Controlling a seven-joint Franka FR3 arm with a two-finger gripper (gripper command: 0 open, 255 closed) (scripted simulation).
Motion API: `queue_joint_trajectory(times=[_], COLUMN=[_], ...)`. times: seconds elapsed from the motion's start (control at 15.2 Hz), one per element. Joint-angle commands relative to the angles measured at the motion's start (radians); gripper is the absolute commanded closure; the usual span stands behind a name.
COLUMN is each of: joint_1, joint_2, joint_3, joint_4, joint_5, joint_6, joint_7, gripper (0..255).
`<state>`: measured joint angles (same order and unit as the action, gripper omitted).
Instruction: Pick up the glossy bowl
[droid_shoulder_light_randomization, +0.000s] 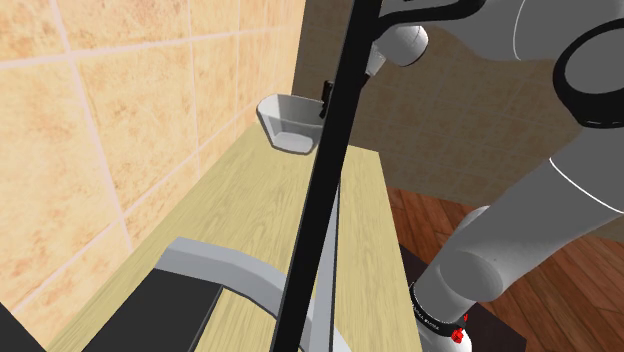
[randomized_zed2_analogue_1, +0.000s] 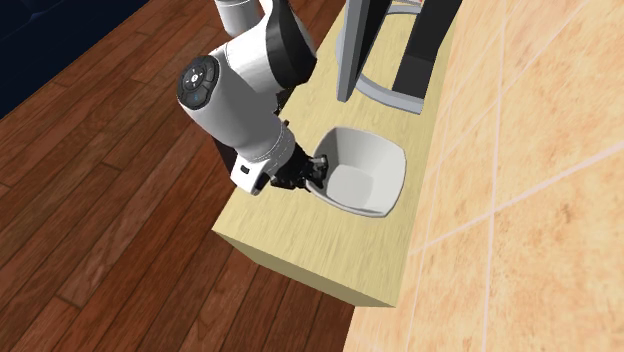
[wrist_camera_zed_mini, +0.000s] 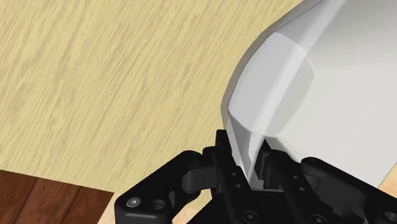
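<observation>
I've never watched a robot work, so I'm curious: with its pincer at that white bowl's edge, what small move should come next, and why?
Probably a short, straight lift. In the wrist view the pincer appears shut on the white bowl, its wall clasped between the fingers, while the bowl looks to rest on the wooden counter.

The bowl (randomized_zed2_analogue_1: 368, 170) is plain glossy white, shading to soft grey on its inner walls. The hand (wrist_camera_zed_mini: 251, 159) is all black, on an arm (randomized_zed2_analogue_1: 235, 95) of white with dark joints. The tabletop (wrist_camera_zed_mini: 114, 76) is pale yellow wood with fine streaked grain. The floor (randomized_zed2_analogue_1: 100, 210) shows reddish-brown planks. The wall (droid_shoulder_light_randomization: 110, 130) bears mottled orange-tan tiles with pale grout lines. A curved base (droid_shoulder_light_randomization: 235, 268) is grey, its post (droid_shoulder_light_randomization: 325, 190) black.
</observation>
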<state>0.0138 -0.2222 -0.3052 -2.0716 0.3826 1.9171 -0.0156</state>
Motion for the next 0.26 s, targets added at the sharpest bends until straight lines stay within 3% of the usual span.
queue_joint_trajectory(times=[0.0, 0.2], joint_1=[0.001, 0.001], joint_2=[-0.004, -0.005], joint_3=[0.002, 0.002], joint_4=[0.025, 0.039], joint_5=[-0.004, -0.006], joint_6=[-0.025, -0.039], joint_7=[0.014, 0.020], gripper=[255, 255])
